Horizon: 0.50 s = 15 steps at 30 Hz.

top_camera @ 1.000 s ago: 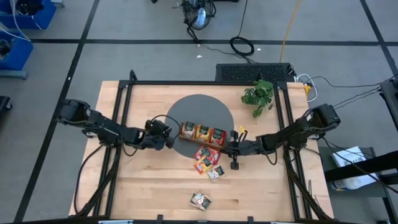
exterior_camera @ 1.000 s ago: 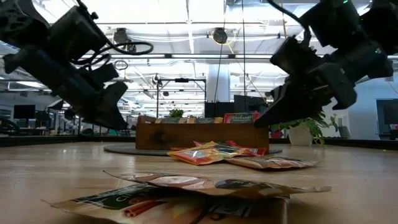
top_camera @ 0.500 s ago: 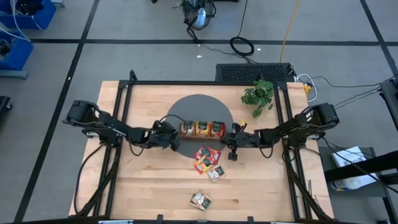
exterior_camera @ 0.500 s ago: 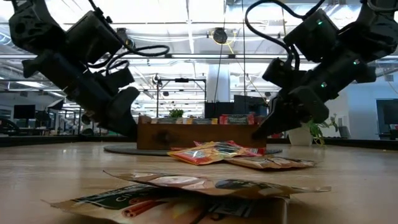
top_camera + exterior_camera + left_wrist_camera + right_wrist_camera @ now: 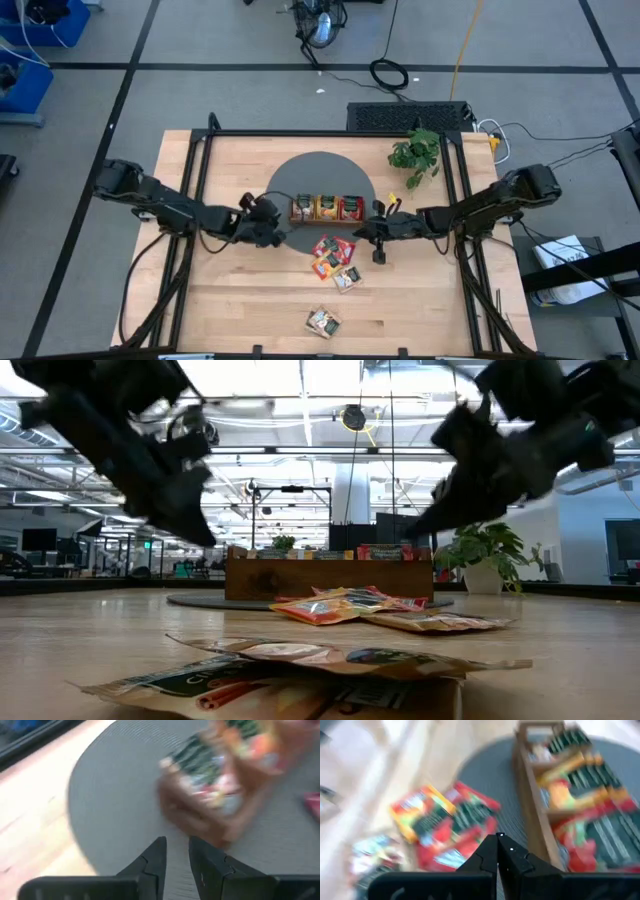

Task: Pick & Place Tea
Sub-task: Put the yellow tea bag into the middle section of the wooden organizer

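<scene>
A brown three-compartment wooden tray (image 5: pixel 327 208) stands on a round grey mat (image 5: pixel 320 175), with tea sachets standing upright in its compartments. Several loose red and orange sachets (image 5: pixel 335 258) lie flat on the table just in front of it, and more (image 5: pixel 322 321) lie near the table's front edge. My left gripper (image 5: pixel 277 232) hovers off the tray's left end with its fingers (image 5: pixel 159 851) a narrow gap apart and empty. My right gripper (image 5: pixel 362 229) hovers off the tray's right end, shut and empty, as its wrist view (image 5: pixel 498 849) shows.
A potted plant (image 5: pixel 416 155) stands at the table's back right. A black frame rail (image 5: pixel 330 133) runs around the table. In the low view the front-edge sachets (image 5: pixel 300 670) fill the foreground, and both grippers hang above table height on either side of the tray (image 5: pixel 328 575).
Half a second ago both grippers dropped in close beside the tray's two ends. Both have since risen and drawn a little away from it. The tray now stands slightly nearer the table's far edge than a second ago.
</scene>
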### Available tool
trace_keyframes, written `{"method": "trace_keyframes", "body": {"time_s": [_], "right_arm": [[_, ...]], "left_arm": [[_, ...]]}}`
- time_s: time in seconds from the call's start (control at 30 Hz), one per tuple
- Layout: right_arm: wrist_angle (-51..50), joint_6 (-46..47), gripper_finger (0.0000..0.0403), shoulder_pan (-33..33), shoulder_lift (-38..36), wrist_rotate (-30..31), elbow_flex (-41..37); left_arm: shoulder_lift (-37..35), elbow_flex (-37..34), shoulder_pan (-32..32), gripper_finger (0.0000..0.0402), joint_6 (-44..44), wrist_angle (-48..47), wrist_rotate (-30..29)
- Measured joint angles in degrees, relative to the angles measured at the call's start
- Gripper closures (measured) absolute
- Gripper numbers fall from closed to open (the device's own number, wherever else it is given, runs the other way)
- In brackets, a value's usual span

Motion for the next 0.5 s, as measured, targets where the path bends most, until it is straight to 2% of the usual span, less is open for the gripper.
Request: {"method": "trace_keyframes", "body": {"time_s": [0.13,0.23,0.37,0.5], "right_arm": [[-0.3,0.6,0.0403,3.2,-2.5,-3.5,0.1],[1.4,4.8,0.0403,5.0,-2.4,-7.5,0.0],[7.2,6.3,0.0403,5.9,-0.8,-7.3,0.1],[10.9,7.9,0.0403,5.9,1.9,-7.3,1.3]], "left_arm": [[-0.1,1.9,-7.0,0.0314,7.3,4.8,3.2],[2.4,3.4,-11.9,0.0314,13.1,12.2,4.4],[6.8,6.9,-16.6,0.0314,16.8,18.1,5.1],[13.4,11.4,-18.9,0.0314,24.8,17.6,7.3]]}}
